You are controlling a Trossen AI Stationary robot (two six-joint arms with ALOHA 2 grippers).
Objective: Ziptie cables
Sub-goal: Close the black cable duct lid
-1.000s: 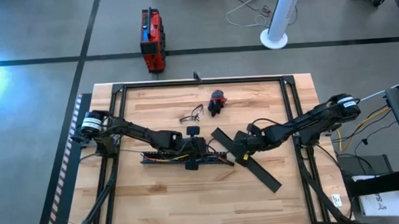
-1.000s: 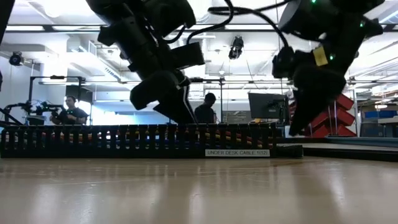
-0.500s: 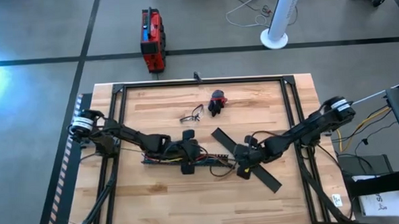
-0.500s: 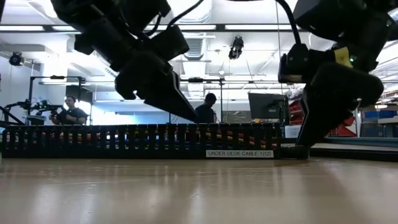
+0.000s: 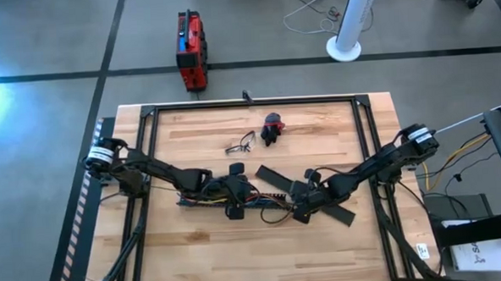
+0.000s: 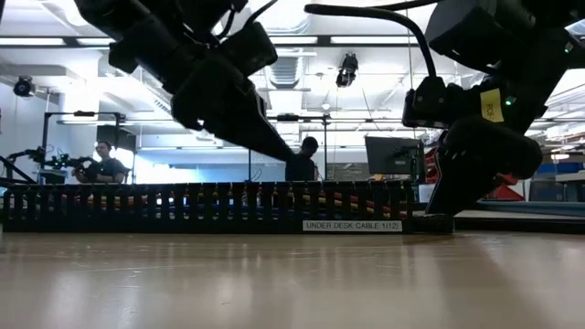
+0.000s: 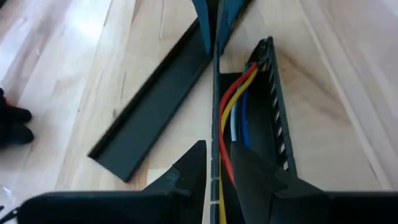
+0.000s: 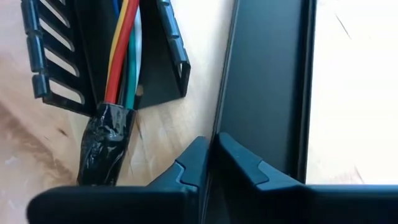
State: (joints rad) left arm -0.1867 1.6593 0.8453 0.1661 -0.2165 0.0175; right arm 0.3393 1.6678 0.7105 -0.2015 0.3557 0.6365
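Observation:
The cables [image 7: 233, 106], red, yellow, blue and white, lie inside the black comb-slotted duct [image 5: 194, 199] at mid-table. Their black-taped end [image 8: 106, 146] sticks out of the duct's right end. My left gripper [image 7: 216, 149] is over the duct, clear of its side wall. To the right the flat black duct cover strip [image 5: 334, 211] lies slantwise on the wood. My right gripper [image 8: 214, 142] is shut at its long edge, just right of the duct's end. I cannot make out the ziptie in any view. My left gripper hovers above the duct's thin slotted side wall [image 7: 215, 124], both fingers above the duct. It comes slanting down from the table's left, along the duct. The duct rests on the table. My right gripper has the cover strip's raised long edge [image 8: 222, 118] between its nearly shut fingers. It comes steeply from above and from the right. The strip lies flat on the table.
A red-and-black lump [image 5: 273, 127] and a pair of safety glasses [image 5: 240, 144] lie farther back. A black frame [image 5: 249, 104] runs around the work area. Bare wood lies toward the near edge. Two people [image 6: 108, 167] [image 6: 302, 164] show in the room beyond.
My right gripper has gone down and toward the table's near edge, onto the cover strip. The strip has turned on the table, its near right end swinging toward the far edge. My left gripper has drawn back a little to the left and tipped flatter.

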